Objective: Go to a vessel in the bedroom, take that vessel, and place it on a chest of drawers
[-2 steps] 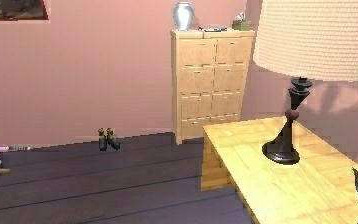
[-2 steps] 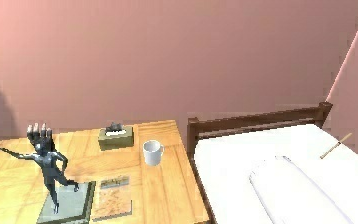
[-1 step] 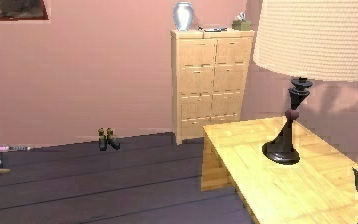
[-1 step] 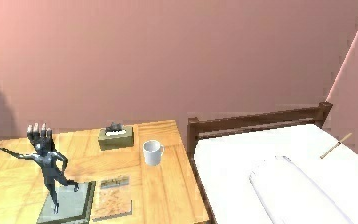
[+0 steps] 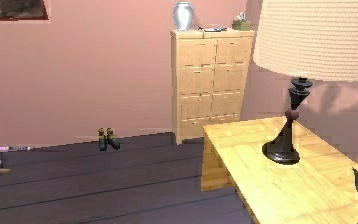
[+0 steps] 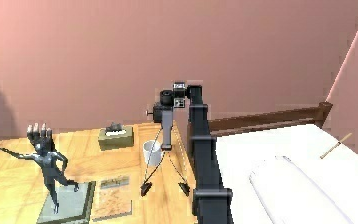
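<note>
We find a small pale vessel (image 6: 150,151) on the bench (image 6: 7,192), left of centre in the arm side view, by the gripper (image 6: 164,188). The gripper is open and holds nothing. The vessel looks light, rigid and smooth, so we would grasp its side wall.

No text or label can be read anywhere

Soft even light both views, lampshade (image 5: 312,35) pale at two o'clock, floor (image 5: 87,175) dim at seven, grey shadow on arm side view's wall (image 6: 107,60) at nine.
</note>
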Controlling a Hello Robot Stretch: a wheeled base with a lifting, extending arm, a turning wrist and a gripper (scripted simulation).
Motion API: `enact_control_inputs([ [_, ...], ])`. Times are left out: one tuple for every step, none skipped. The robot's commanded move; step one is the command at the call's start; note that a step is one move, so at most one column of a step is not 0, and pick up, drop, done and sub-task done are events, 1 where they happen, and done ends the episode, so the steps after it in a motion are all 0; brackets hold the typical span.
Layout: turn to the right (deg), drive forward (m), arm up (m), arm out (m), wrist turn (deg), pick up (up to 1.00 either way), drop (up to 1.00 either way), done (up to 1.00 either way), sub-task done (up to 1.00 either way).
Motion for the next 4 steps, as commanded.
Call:
enact_control_inputs([
  [0.0,0.00,0.00,0.00,45.0,0.00,0.00,0.00,0.00],
  [0.0,0.00,0.00,0.00,45.0,0.00,0.00,0.00,0.00],
  [0.0,0.00,0.00,0.00,45.0,0.00,0.00,0.00,0.00],
  [0.0,0.00,0.00,0.00,12.0,0.00,0.00,0.00,0.00],
])
